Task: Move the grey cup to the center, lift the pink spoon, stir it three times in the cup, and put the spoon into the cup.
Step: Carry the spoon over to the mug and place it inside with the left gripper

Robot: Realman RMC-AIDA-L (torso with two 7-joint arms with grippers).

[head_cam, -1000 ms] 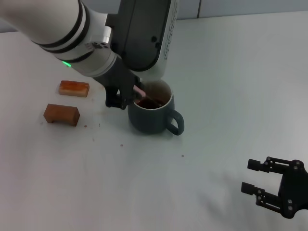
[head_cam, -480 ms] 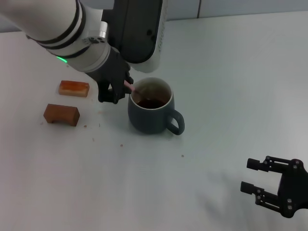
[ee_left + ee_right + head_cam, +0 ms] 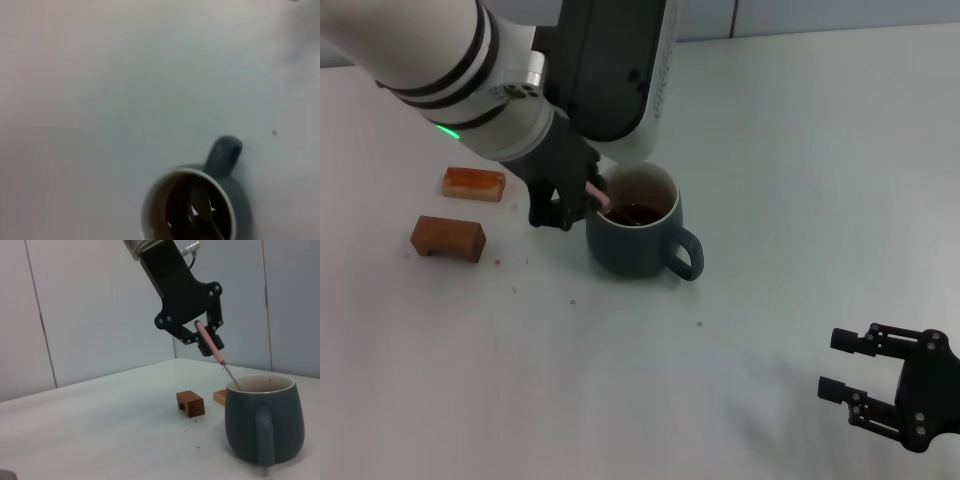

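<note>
The grey cup (image 3: 635, 238) stands upright on the white table, handle toward the front right; it also shows in the left wrist view (image 3: 200, 210) and the right wrist view (image 3: 262, 422). My left gripper (image 3: 570, 205) hovers at the cup's left rim, shut on the pink spoon (image 3: 600, 192). The spoon slants down, its metal bowl inside the cup (image 3: 205, 212). In the right wrist view the pink handle (image 3: 210, 344) sits between the left gripper's fingers (image 3: 207, 335). My right gripper (image 3: 860, 380) is open and empty at the front right, far from the cup.
Two brown wooden blocks lie left of the cup: one flat (image 3: 474, 184), one arch-shaped (image 3: 448, 238). Both show behind the cup in the right wrist view (image 3: 190, 403). Small crumbs dot the table (image 3: 570, 300). A wall runs along the table's far edge.
The left gripper moved the spoon's handle slightly left at the cup's rim, then back toward the right. The cup and the right arm have stayed put.
</note>
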